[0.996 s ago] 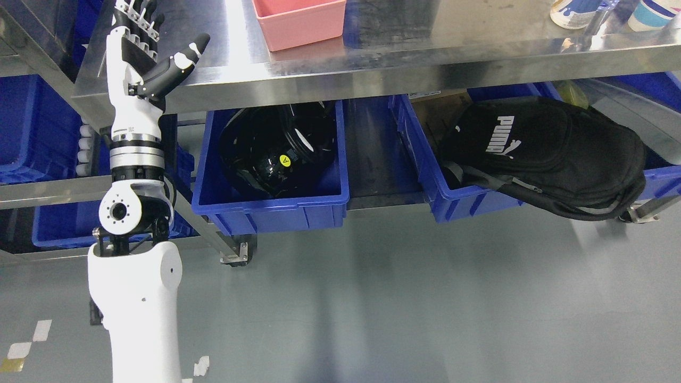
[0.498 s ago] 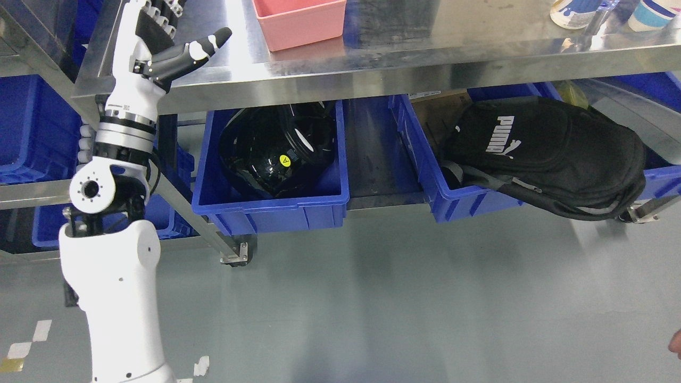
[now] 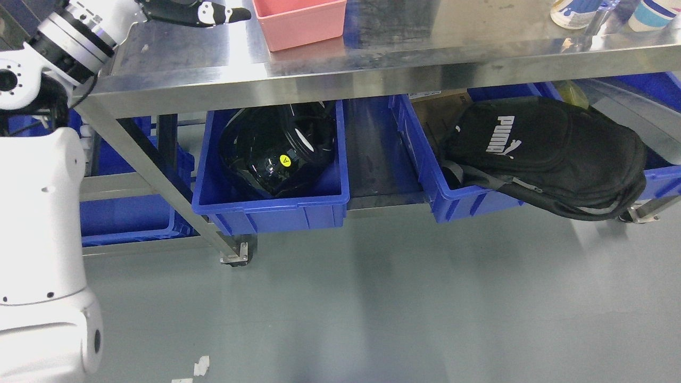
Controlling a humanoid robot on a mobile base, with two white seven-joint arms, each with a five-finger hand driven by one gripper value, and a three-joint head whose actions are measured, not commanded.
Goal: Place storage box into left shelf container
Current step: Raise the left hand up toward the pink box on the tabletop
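The pink storage box (image 3: 299, 21) stands on the steel table top (image 3: 372, 58) at the top edge, cut off by the frame. My left arm (image 3: 42, 213) rises along the left edge. Its hand (image 3: 181, 9) reaches over the table's left end, mostly out of frame. The black thumb (image 3: 215, 13) shows, stretched toward the box's left wall, with a small gap to it. The hand holds nothing. A blue container (image 3: 125, 218) sits on the lower shelf at the left, behind the arm.
Under the table a blue bin (image 3: 276, 210) holds a black helmet (image 3: 276, 151), and another blue bin (image 3: 452, 199) holds a black backpack (image 3: 548, 154). Cups (image 3: 574, 10) stand at the table's top right. The table leg (image 3: 159, 181) slants to a foot on the grey floor.
My left arm has swung left and up. The hand has gone from the table's left corner to over the table top, its thumb now close to the pink box.
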